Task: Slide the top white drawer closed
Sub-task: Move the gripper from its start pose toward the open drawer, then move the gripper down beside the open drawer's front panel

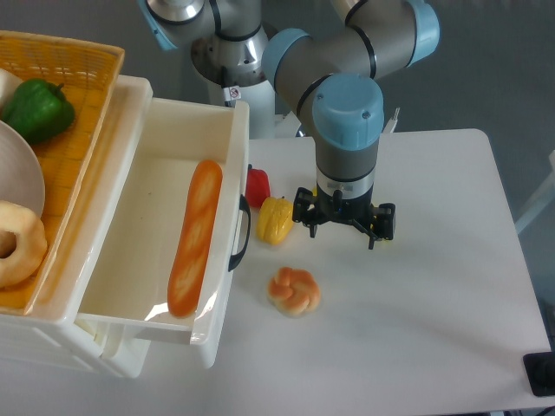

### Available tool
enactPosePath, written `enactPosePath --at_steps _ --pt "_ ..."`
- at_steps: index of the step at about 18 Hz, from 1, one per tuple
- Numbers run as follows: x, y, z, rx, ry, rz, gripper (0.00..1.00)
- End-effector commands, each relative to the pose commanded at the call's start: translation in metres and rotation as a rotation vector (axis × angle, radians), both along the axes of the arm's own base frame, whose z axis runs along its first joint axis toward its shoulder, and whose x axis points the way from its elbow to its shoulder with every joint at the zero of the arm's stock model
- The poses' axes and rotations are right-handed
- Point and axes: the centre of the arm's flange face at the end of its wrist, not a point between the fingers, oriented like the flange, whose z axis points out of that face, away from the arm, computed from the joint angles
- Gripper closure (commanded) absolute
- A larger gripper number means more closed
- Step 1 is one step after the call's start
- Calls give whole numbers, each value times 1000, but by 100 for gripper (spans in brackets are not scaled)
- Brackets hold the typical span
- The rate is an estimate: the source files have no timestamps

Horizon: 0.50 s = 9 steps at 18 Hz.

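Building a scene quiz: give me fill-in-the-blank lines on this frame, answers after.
1. The top white drawer stands ____.
2. Inside it lies one ____.
3. The gripper hangs over the table, jaws holding ____.
4. The yellow pepper lies between the gripper and the drawer's black ____.

Answers: open; baguette; nothing; handle

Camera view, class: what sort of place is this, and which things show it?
Probably a robotics lab set up for kitchen-style practice. A robot arm with its gripper hangs over a plain white table, beside toy food: a baguette in the top white drawer and a yellow pepper.
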Motion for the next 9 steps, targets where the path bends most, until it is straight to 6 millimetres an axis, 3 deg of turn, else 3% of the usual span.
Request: enactPosePath --at_steps 9 --pt "18 3 -26 -24 -37 -19 0"
